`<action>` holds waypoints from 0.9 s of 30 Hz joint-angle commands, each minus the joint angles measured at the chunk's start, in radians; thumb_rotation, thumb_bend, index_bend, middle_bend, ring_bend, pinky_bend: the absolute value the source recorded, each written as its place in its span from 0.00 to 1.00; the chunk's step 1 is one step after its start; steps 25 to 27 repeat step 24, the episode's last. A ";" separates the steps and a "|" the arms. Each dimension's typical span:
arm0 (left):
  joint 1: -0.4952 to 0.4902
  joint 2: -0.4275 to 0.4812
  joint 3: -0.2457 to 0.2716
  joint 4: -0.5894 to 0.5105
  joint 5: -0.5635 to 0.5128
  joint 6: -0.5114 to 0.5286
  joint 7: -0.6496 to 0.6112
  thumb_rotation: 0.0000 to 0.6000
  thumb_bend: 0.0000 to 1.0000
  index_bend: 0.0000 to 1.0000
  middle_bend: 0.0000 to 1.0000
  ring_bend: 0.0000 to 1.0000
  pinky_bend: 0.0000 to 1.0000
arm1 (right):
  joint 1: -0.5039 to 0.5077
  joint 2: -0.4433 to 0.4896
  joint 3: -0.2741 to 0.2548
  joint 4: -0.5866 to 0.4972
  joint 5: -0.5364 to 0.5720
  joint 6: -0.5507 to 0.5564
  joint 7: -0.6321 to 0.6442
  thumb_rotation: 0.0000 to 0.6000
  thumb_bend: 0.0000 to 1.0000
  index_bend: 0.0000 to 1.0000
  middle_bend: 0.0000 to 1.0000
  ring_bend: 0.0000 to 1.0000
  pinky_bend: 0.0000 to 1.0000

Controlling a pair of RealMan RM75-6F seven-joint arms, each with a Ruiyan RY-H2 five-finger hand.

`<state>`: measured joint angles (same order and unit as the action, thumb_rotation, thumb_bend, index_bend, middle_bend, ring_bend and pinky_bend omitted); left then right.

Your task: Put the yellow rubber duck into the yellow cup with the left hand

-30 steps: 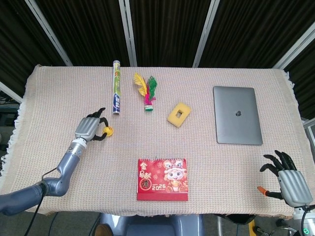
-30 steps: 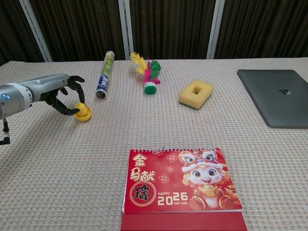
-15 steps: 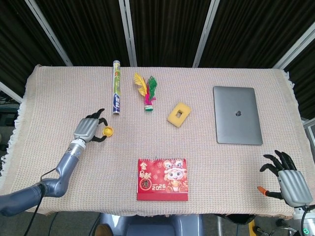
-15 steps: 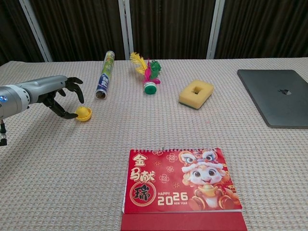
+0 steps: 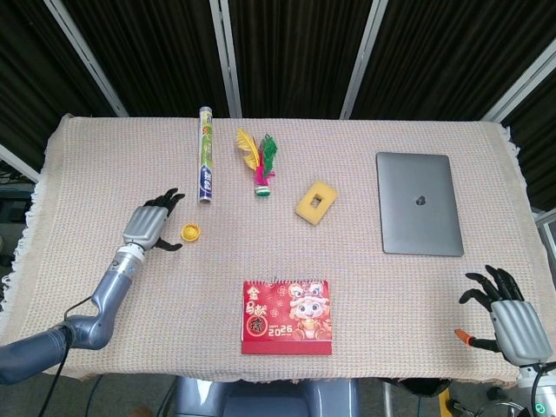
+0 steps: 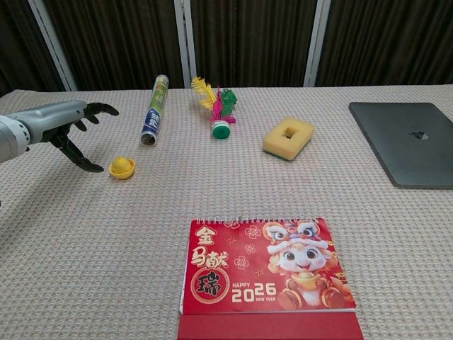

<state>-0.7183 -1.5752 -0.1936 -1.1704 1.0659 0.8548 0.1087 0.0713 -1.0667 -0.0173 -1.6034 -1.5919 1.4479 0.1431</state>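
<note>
A small yellow cup (image 5: pixel 189 232) stands on the woven cloth at the left. In the chest view a rounded yellow lump, seemingly the rubber duck (image 6: pixel 122 163), shows just above the cup's rim (image 6: pixel 122 172). My left hand (image 5: pixel 148 228) is a short way to the left of the cup, fingers spread, touching nothing. From the chest view the same hand (image 6: pixel 67 124) hovers over the cloth, its thumb pointing toward the cup. My right hand (image 5: pixel 508 317) lies at the table's near right corner, fingers apart and empty.
A foil-wrapped tube (image 5: pixel 206 165) lies behind the cup. A feather shuttlecock (image 5: pixel 261 161) and a yellow sponge (image 5: pixel 315 201) sit mid-table. A red desk calendar (image 5: pixel 287 316) stands at the front. A closed grey laptop (image 5: pixel 419 215) lies at the right.
My left hand has let go of the yellow cup and duck, opened its fingers and drawn back to the left. The right hand has not moved.
</note>
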 commanded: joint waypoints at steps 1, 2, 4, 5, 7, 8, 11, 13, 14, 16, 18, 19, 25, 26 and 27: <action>0.017 0.041 -0.007 -0.019 0.048 0.045 -0.036 1.00 0.12 0.11 0.00 0.10 0.18 | -0.001 -0.001 0.001 0.001 0.001 0.002 -0.007 1.00 0.03 0.45 0.19 0.00 0.00; 0.024 0.059 -0.006 -0.027 0.067 0.062 -0.048 1.00 0.14 0.11 0.00 0.09 0.18 | -0.001 -0.002 0.001 0.001 0.001 0.002 -0.010 1.00 0.03 0.45 0.18 0.00 0.00; 0.043 0.093 0.003 -0.051 0.105 0.094 -0.072 1.00 0.17 0.13 0.00 0.08 0.16 | -0.001 -0.002 0.001 0.001 0.001 0.003 -0.015 1.00 0.03 0.45 0.18 0.00 0.00; 0.057 0.117 0.014 -0.070 0.132 0.112 -0.089 1.00 0.18 0.13 0.00 0.08 0.15 | -0.002 -0.003 0.002 0.001 0.001 0.004 -0.016 1.00 0.03 0.45 0.18 0.00 0.00; 0.087 0.164 0.044 -0.104 0.190 0.154 -0.113 1.00 0.20 0.13 0.00 0.07 0.12 | -0.002 -0.003 0.003 0.001 0.001 0.007 -0.019 1.00 0.03 0.45 0.18 0.00 0.00; 0.101 0.183 0.057 -0.119 0.214 0.172 -0.125 1.00 0.20 0.13 0.00 0.06 0.11 | -0.002 -0.004 0.004 0.003 0.001 0.008 -0.022 1.00 0.03 0.45 0.18 0.00 0.00; 0.165 0.263 0.111 -0.182 0.295 0.251 -0.171 1.00 0.20 0.13 0.00 0.03 0.07 | -0.002 -0.005 0.003 0.009 0.000 0.007 -0.031 1.00 0.03 0.45 0.17 0.00 0.00; 0.218 0.321 0.143 -0.241 0.328 0.310 -0.215 1.00 0.20 0.13 0.00 0.01 0.05 | -0.005 -0.005 0.003 0.010 -0.002 0.014 -0.034 1.00 0.03 0.45 0.17 0.00 0.00; 0.234 0.338 0.152 -0.262 0.337 0.326 -0.229 1.00 0.20 0.13 0.00 0.01 0.05 | -0.007 -0.005 0.003 0.010 -0.002 0.017 -0.035 1.00 0.03 0.44 0.17 0.00 0.00; 0.284 0.395 0.187 -0.338 0.365 0.369 -0.274 1.00 0.20 0.13 0.00 0.00 0.04 | -0.010 -0.008 0.004 0.013 -0.004 0.025 -0.041 1.00 0.03 0.44 0.17 0.00 0.00; 0.319 0.432 0.212 -0.388 0.389 0.405 -0.295 1.00 0.20 0.13 0.00 0.00 0.04 | -0.011 -0.010 0.004 0.013 -0.004 0.028 -0.051 1.00 0.03 0.44 0.16 0.00 0.00; 0.346 0.448 0.228 -0.419 0.403 0.434 -0.302 1.00 0.20 0.13 0.00 0.00 0.04 | -0.012 -0.011 0.005 0.013 -0.005 0.029 -0.056 1.00 0.03 0.44 0.16 0.00 0.00; 0.403 0.457 0.260 -0.481 0.407 0.466 -0.290 1.00 0.20 0.13 0.00 0.00 0.04 | -0.017 -0.019 0.007 0.007 -0.011 0.044 -0.092 1.00 0.03 0.43 0.16 0.00 0.00; 0.403 0.457 0.260 -0.481 0.407 0.466 -0.290 1.00 0.20 0.13 0.00 0.00 0.04 | -0.017 -0.019 0.007 0.007 -0.011 0.044 -0.092 1.00 0.03 0.43 0.16 0.00 0.00; 0.403 0.457 0.260 -0.481 0.407 0.466 -0.290 1.00 0.20 0.13 0.00 0.00 0.04 | -0.017 -0.019 0.007 0.007 -0.011 0.044 -0.092 1.00 0.03 0.43 0.16 0.00 0.00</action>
